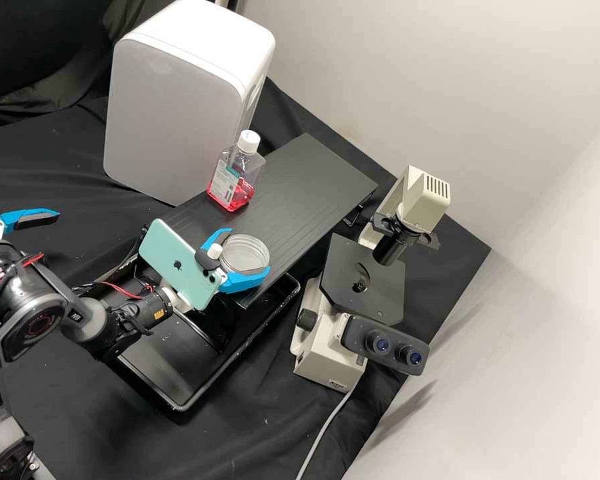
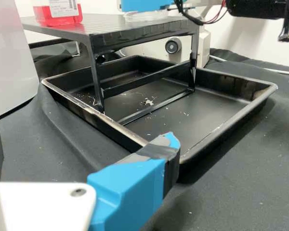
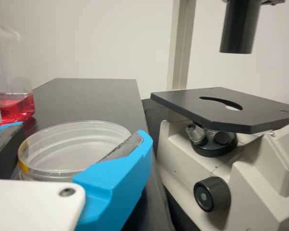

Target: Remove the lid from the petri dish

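Tool check: my right tool (image 1: pixel 249 251) is gripping the petri dish (image 1: pixel 245 255). One blue finger is lying on each side of its clear wall, and the grey pads (image 3: pixel 119 150) are pressing against the rim. I cannot tell whether they are bearing on the lid or on the base. The dish is sitting between the fingers on the black raised platform (image 1: pixel 307 187), near the platform edge closest to this tool's wrist. Beyond the fingertips, further along the platform, a flask of red liquid (image 1: pixel 235 175) is standing upright, well apart from the dish. Just past the platform, to one side of the right tool, a microscope (image 1: pixel 363 300) is standing on the desk (image 1: pixel 60 167).

My left tool (image 2: pixel 82 137) is hanging open and holding nothing, its fingers spread wide, low over the desk. Ahead of it a black tray (image 2: pixel 231 130) is lying on the cloth, with the platform's legs standing inside it. To one side of this tool, a white box (image 1: pixel 180 93) is standing on the desk next to the tray.
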Available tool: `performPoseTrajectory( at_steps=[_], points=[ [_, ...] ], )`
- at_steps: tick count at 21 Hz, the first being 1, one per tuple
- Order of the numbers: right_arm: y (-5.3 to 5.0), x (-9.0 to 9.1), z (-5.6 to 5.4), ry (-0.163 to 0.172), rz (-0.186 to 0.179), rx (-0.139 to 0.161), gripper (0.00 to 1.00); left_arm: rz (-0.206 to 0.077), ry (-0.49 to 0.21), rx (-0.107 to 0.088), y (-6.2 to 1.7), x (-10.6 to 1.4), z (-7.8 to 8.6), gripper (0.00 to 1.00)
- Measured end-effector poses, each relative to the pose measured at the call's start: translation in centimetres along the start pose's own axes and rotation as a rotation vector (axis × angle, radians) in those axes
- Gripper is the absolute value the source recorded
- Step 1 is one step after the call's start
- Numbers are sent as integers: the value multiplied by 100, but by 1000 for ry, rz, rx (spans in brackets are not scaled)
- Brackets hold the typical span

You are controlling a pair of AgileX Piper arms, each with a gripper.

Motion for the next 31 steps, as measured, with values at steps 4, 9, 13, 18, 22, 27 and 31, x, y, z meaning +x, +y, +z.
performPoseTrajectory(
  at_steps=[4,9,13,18,22,27,31],
  points=[
    [36,-7,-32,22,23,21,0,7,-3,-4,14,16,15,100],
    [37,-7,-33,23,24,21,0,7,-3,-4,14,16,15,100],
    [37,-7,-33,23,24,21,0,7,-3,-4,14,16,15,100],
    [-22,-26,-145,66,0,23,0,7,-3,-4,14,16,15,100],
    [-143,-63,-310,122,-39,7,0,7,-3,-4,14,16,15,100],
    [-255,-99,-422,146,-63,-18,0,7,-3,-4,14,16,15,100],
    [-311,-96,-412,134,-77,-19,0,7,-3,-4,14,16,15,100]
  ],
)
